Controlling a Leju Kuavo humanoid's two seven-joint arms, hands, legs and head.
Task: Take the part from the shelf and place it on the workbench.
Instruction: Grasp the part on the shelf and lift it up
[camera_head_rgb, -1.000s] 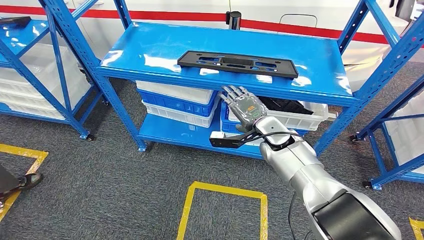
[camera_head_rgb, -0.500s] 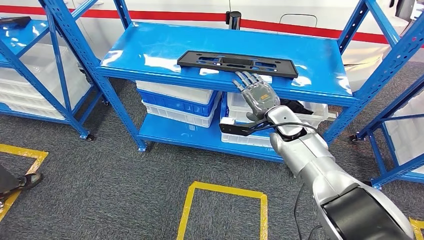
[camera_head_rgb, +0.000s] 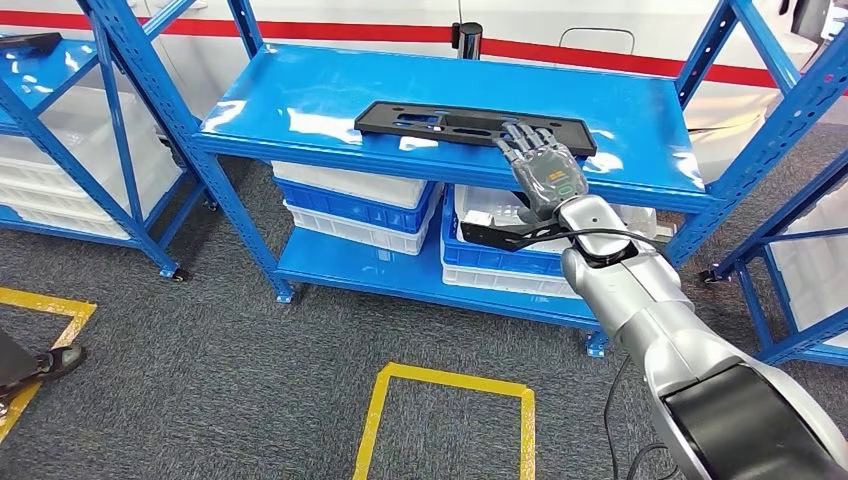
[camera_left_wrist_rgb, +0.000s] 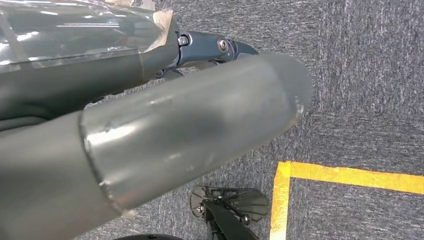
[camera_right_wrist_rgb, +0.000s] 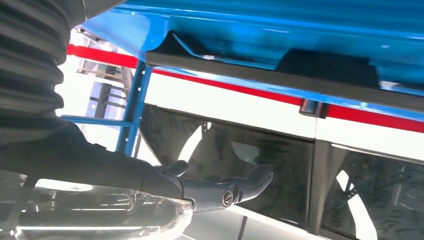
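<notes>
The part (camera_head_rgb: 474, 125), a long flat black plate with cut-out slots and a recessed pocket at its middle, lies on the top board of the blue shelf (camera_head_rgb: 300, 95), lengthwise along the board's front edge and a little back from it. The right hand (camera_head_rgb: 541, 165) reaches over that front edge with its fingers (camera_head_rgb: 520, 140) spread flat and holding nothing; their tips lie over the plate's near edge toward its right end, though whether they touch it cannot be told. The right wrist view looks along the board at the plate's dark edge (camera_right_wrist_rgb: 260, 75), with the thumb (camera_right_wrist_rgb: 235, 187) held apart from it. The left hand (camera_left_wrist_rgb: 215, 47) hangs over the grey carpet, and it is open wide. The plate looks like rigid moulded plastic, light for its length and smooth, so it should slide readily on the glossy board but tip if taken at one end. The recessed pocket or the slots beside it look like the surer hold, near the balance point. On the shelf there is bare board behind the plate and at both its ends, while the slanted blue upright (camera_head_rgb: 760, 140) stands close on the right. Stacked bins (camera_head_rgb: 350, 205) sit below the board, so the plate seems best drawn out forward over the front edge.
</notes>
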